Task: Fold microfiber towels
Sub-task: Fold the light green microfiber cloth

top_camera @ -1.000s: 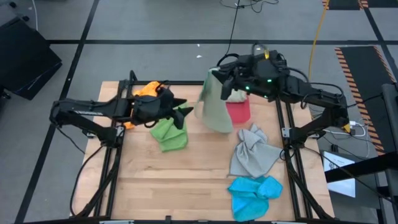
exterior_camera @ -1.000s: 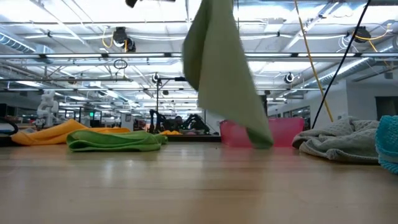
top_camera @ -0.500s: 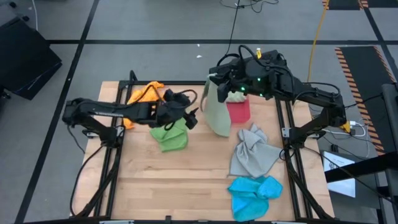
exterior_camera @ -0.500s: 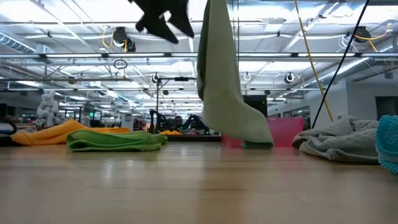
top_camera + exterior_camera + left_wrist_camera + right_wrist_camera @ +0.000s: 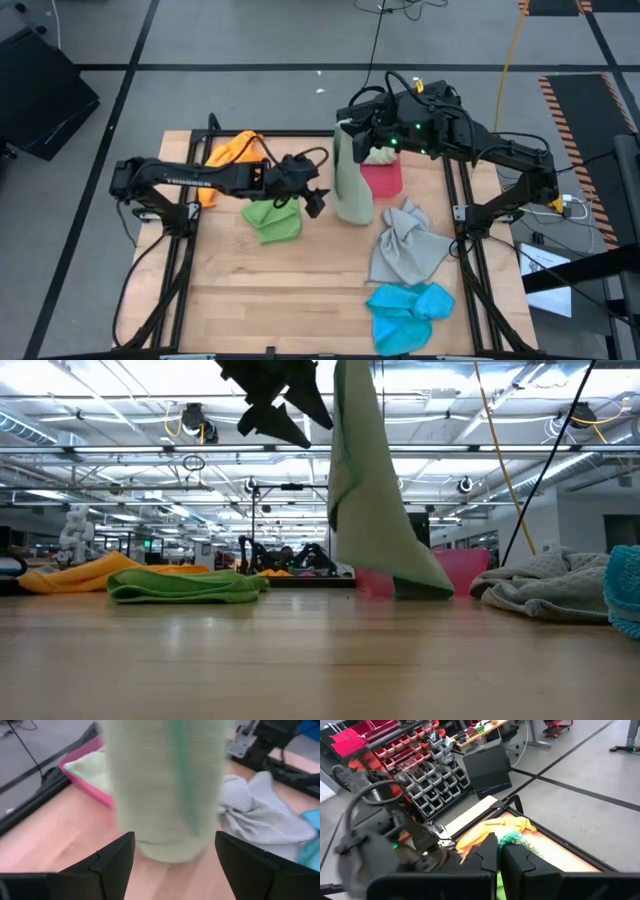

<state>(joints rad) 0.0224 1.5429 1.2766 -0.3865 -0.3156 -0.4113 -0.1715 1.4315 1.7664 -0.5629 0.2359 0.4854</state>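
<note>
Closer now, the spread left gripper (image 5: 316, 197) nears the sage towel (image 5: 351, 185) hanging long and narrow, pinched by the right gripper (image 5: 352, 128).

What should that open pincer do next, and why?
Probably ease forward and close on the pale sage towel's lower edge. The right pincer holds its top so it hangs, and the open left pincer faces it without touching.

Wooden table (image 5: 300, 280), light planks, dark frame rails along both sides. Pink-red plastic tray (image 5: 385, 178) near the far edge. Black monitor (image 5: 487, 767) on the floor beyond. Red and grey parts bins (image 5: 415, 775) shelved behind.
</note>
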